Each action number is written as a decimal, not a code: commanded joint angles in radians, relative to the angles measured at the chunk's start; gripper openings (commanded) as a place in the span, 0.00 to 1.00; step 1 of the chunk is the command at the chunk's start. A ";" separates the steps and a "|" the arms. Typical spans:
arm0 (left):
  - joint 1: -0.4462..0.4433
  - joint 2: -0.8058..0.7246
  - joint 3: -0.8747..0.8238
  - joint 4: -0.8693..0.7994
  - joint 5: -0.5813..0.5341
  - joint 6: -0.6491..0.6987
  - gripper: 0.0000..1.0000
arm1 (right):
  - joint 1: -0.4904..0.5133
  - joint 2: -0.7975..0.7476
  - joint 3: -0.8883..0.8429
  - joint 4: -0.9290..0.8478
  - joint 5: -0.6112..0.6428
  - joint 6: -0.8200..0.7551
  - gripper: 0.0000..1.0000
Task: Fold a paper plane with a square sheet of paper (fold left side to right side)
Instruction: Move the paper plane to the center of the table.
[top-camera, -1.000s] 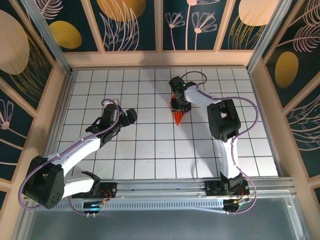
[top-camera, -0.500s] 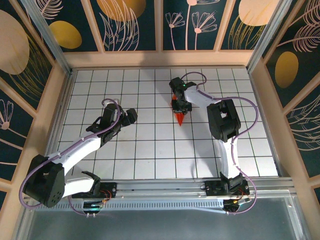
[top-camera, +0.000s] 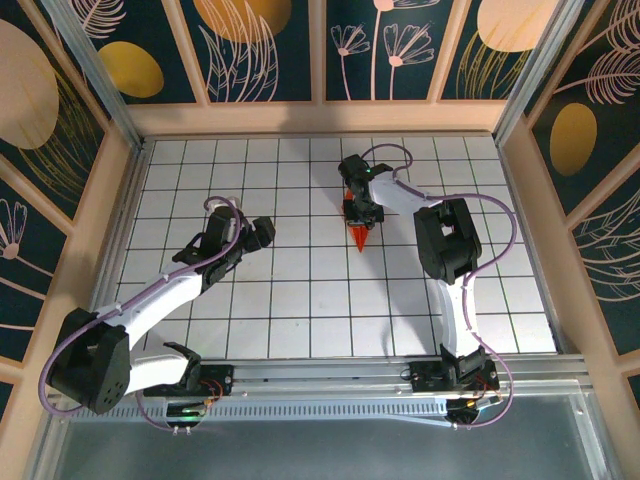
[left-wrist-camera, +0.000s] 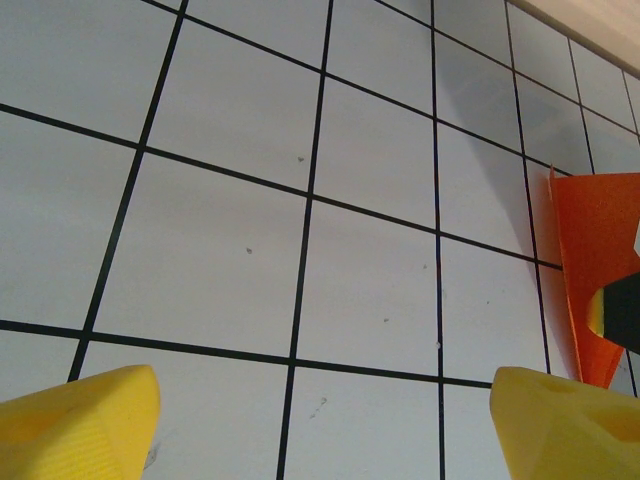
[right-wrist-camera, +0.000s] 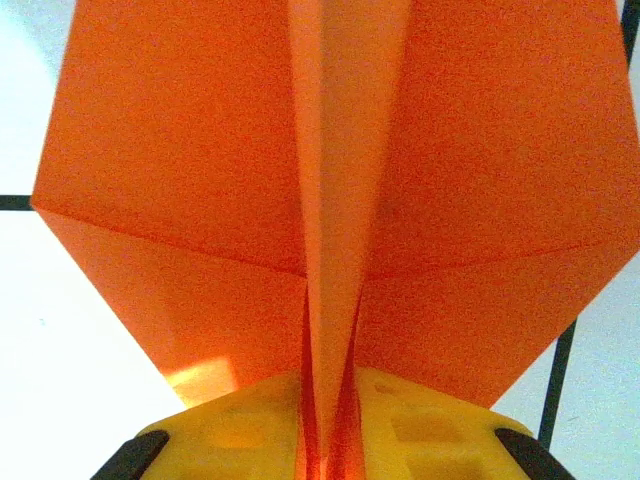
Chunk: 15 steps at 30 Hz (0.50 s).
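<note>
The right claw (top-camera: 358, 214) is clenching the paper plane (top-camera: 360, 238), its yellow fingers (right-wrist-camera: 250, 425) pinching the orange middle fold from both sides while the creased wings are spreading away from that fold. The plane's nose is pointing down the overhead view; whether it is touching the surface is not clear.

Under the plane a white tabletop (top-camera: 300, 290) is lying flat, ruled into squares by thin black lines and carrying a few faint specks. To the left of the plane, well apart from it, the left claw (top-camera: 262, 232) is hovering released, with only bare grid squares between its yellow tips.

Around the plane on three sides, dark walls (top-camera: 260, 50) are rising in pale wooden frames, showing golden discs and line-drawn plants. Nearer than the plane, a metal rail (top-camera: 330, 372) is running along the tabletop's edge.
</note>
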 joint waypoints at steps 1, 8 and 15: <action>0.007 0.004 0.025 -0.011 0.003 0.014 0.86 | 0.008 -0.039 -0.024 -0.024 0.012 -0.029 0.19; 0.007 0.001 0.021 -0.014 0.001 0.014 0.86 | 0.004 -0.030 -0.045 0.002 -0.009 -0.030 0.26; 0.007 -0.003 0.021 -0.020 -0.005 0.016 0.86 | 0.002 -0.018 -0.048 0.013 -0.010 -0.040 0.33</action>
